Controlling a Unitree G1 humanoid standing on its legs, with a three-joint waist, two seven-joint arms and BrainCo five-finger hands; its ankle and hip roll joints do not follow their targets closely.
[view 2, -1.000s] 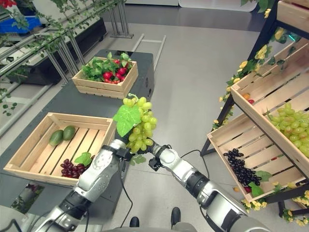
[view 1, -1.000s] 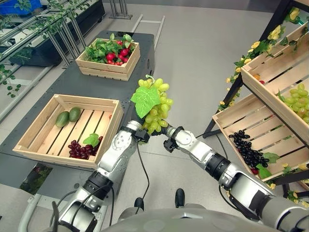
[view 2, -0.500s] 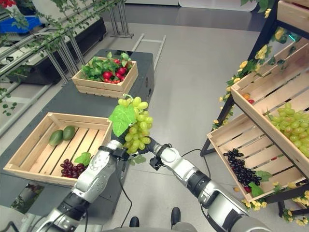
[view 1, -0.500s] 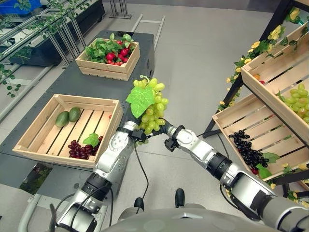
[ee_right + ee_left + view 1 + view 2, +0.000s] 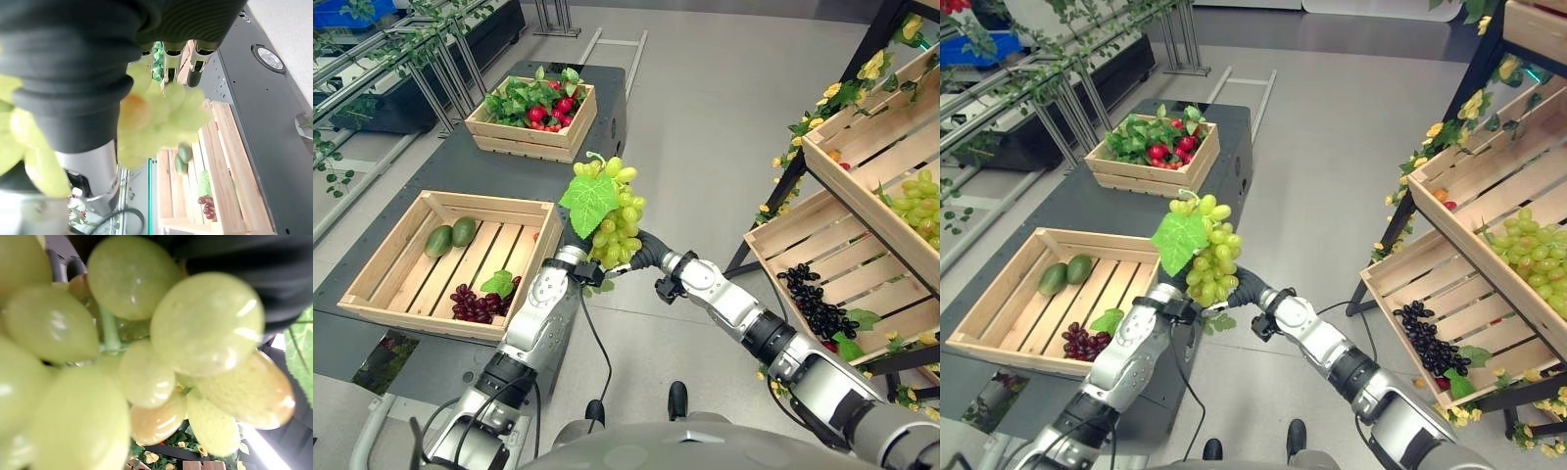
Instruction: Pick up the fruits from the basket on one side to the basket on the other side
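Note:
A bunch of green grapes (image 5: 619, 223) with a big green leaf is held up in the air between my two hands, just right of the near wooden crate (image 5: 489, 202). My right hand (image 5: 644, 253) comes in under the bunch from the right; in the right wrist view its fingers (image 5: 168, 61) are spread open close to the grapes (image 5: 161, 117). My left hand (image 5: 570, 266) is pressed against the bunch's lower left, its fingers hidden behind the fruit. The left wrist view shows the grapes (image 5: 205, 328) from very close. The crate holds two green fruits (image 5: 450, 236) and a dark red grape bunch (image 5: 475, 302).
A farther crate (image 5: 524, 147) of red fruit and leaves stands on the same dark platform (image 5: 460, 162). At the right a slanted wooden shelf (image 5: 862, 211) carries crates with black grapes (image 5: 813, 299) and green grapes (image 5: 920, 206). Grey floor lies between.
My left hand and the green grape bunch have shifted slightly left, toward the near crate's right edge.

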